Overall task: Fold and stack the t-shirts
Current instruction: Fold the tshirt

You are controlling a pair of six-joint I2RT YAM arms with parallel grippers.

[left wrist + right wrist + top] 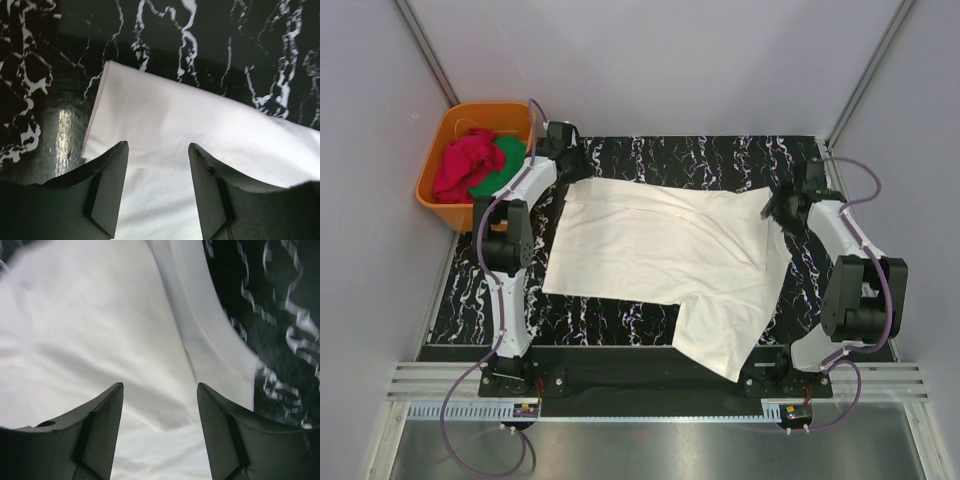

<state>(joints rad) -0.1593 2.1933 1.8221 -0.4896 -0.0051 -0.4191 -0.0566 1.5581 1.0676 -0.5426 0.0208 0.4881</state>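
Two gaps — left fingers (107,190) and right fingers (102,430) apart above cream-white t-shirt (660,250)

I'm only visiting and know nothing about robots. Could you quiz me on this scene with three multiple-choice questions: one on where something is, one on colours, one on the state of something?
1. Where does the orange tub stand?
A) between the arms' bases
B) off the far-left corner of the mat
C) at the far-right corner

2. What lies in the tub?
A) a blue cloth and a yellow one
B) a black cloth and a grey one
C) a red cloth and a green cloth

3. How do the left gripper and right gripper stand?
A) jaws apart, over the white t-shirt
B) both pinched shut
C) both closed on the tub's rim

Answers:
1 B: the top view shows it beyond the left arm, off the mat's corner.
2 C: both colours show inside the rim.
3 A: each wrist view shows a gap between the fingers, with white cloth beneath.
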